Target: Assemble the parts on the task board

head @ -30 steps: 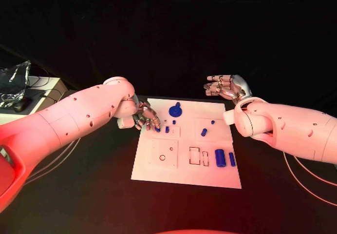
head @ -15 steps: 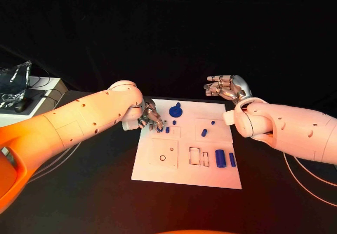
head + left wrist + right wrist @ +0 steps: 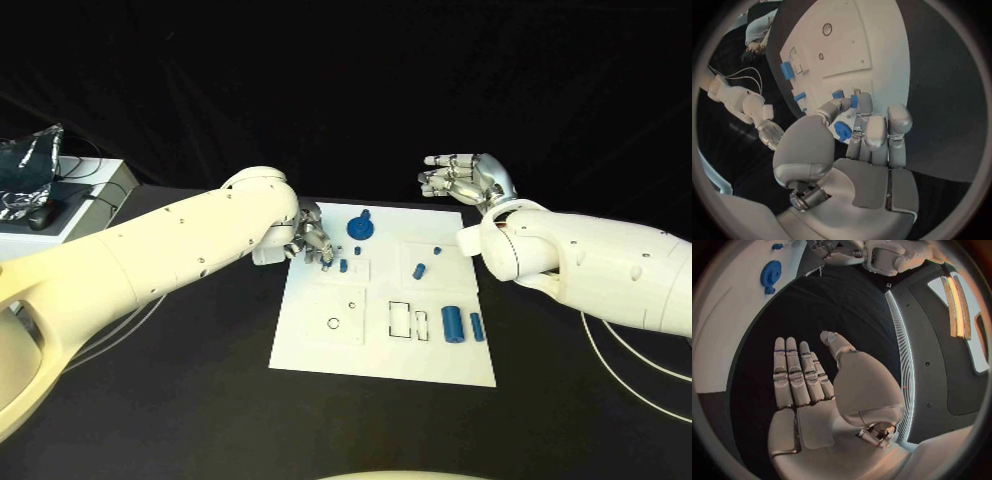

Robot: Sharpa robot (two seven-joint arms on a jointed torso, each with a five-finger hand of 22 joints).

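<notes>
Board [image 3: 378,350] mid-table with most parts loose, assembly hardly begun: left hand [image 3: 312,243] at far-left corner, fingertips on small peg [image 3: 343,266], grasp not clear; right hand [image 3: 467,180] lifted behind board, empty, fingers apart.

Counter [image 3: 173,400]: black, plain. Task board [image 3: 378,355]: white, with thin dark outlines marking its recesses. Parts all blue: round piece with a knob [image 3: 361,229] at the far edge, small peg [image 3: 418,270], two cylinders lying [image 3: 453,324] side by side (one thicker). Left robot hand [image 3: 309,242]: silver fingers, white arm dotted with small dark holes. Right robot hand [image 3: 464,180]: same silver, with darker bands across the fingers. White box [image 3: 80,195] at the far left, crumpled clear plastic [image 3: 29,165] on top of it.
</notes>
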